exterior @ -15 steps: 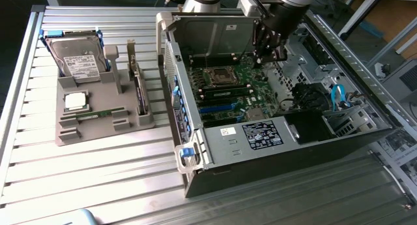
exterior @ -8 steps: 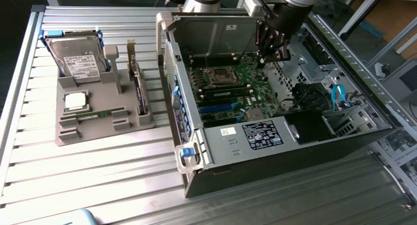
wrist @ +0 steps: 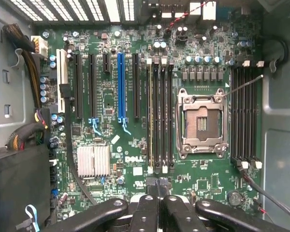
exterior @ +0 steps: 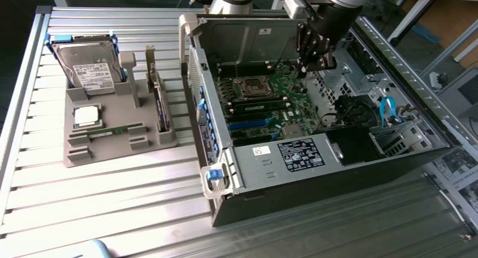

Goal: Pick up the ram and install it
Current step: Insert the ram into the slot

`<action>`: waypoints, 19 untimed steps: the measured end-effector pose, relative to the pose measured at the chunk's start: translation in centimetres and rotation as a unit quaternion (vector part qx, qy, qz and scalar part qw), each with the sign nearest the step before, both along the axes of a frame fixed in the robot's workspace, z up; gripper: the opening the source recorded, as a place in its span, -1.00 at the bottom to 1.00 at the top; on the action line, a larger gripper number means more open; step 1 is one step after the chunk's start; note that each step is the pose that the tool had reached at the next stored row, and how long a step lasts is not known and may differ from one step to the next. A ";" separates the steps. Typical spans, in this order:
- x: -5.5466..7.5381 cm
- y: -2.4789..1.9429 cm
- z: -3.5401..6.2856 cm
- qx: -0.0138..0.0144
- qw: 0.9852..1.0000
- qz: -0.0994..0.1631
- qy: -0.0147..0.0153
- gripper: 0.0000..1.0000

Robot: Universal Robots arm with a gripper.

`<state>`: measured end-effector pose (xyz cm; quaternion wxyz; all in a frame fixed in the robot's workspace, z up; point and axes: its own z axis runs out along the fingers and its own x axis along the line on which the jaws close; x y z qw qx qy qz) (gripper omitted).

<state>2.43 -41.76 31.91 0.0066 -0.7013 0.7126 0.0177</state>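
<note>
A thin green ram [exterior: 112,130] stick lies in a groove of the grey holder [exterior: 75,151] on the exterior view's left, far from the arm. My gripper [exterior: 310,67] hangs inside the open computer case [exterior: 314,157], above the motherboard [exterior: 276,101]. In the wrist view the two fingertips [wrist: 150,193] press together with nothing between them, over the board's edge near the memory slots [wrist: 159,121]. One of those slots holds a seated module [wrist: 150,121] with a yellowish top edge, next to the bare CPU socket [wrist: 201,121].
The holder also carries a silver hard drive [exterior: 89,67], a square silver CPU [exterior: 86,115] and an upright card [exterior: 158,101]. Case walls, the black drive bay [exterior: 351,146] and a blue cable [exterior: 386,109] surround the board. A second bank of slots [wrist: 244,116] lies beyond the socket.
</note>
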 end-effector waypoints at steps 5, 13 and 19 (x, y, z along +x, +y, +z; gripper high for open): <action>0.5 0.00 0.00 0.000 1.000 0.000 0.000 -0.79; 1.3 0.00 0.00 0.000 1.000 0.000 0.000 -0.79; 1.6 0.00 0.00 0.000 1.000 0.000 0.000 -0.79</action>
